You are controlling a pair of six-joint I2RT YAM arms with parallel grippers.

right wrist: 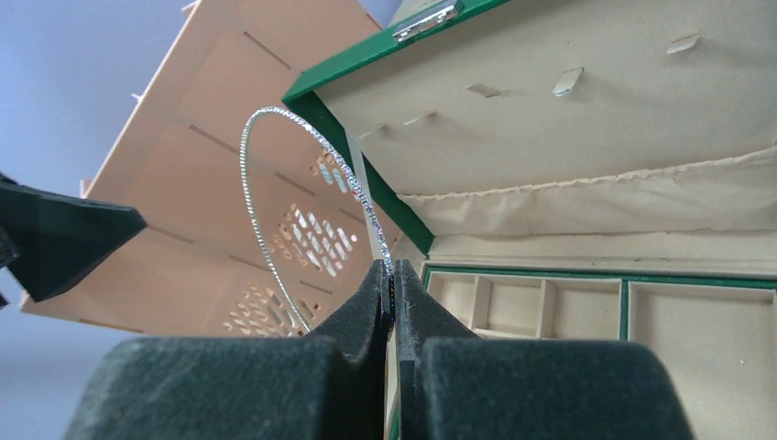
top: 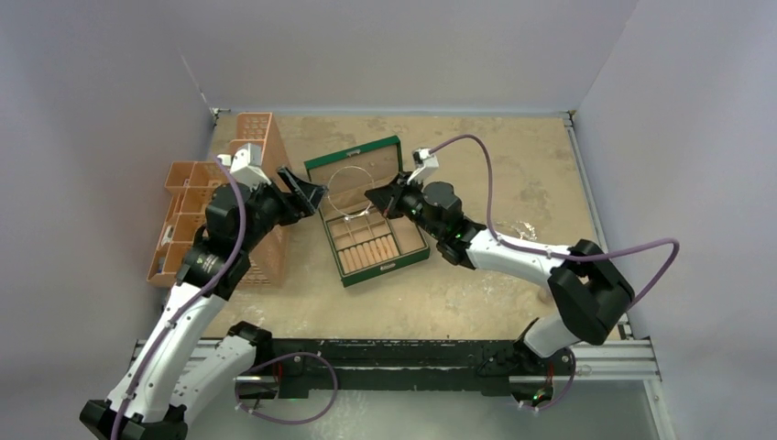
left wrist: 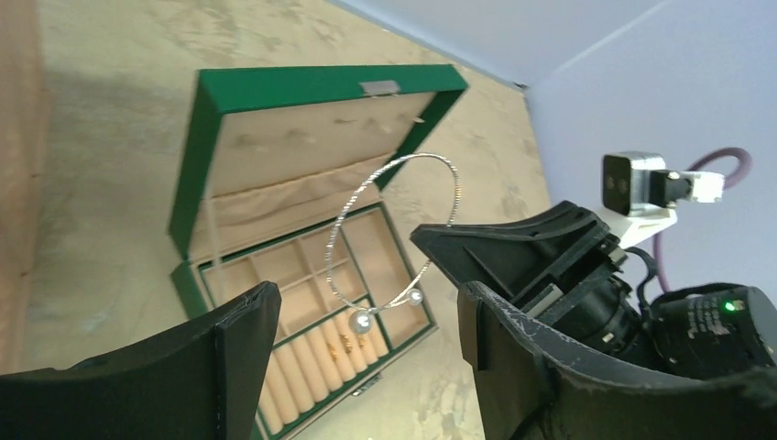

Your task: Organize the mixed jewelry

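Hovering over the open green box (top: 353, 152), the right gripper (top: 371, 195) held the thin silver wire hoop (left wrist: 359, 321) clamped between its jaws, probably to lower it inside, while the left gripper (top: 310, 194) hung at its 9 o'clock, jaws apart.

Hoop (left wrist: 414, 158) above open box (left wrist: 275, 87)
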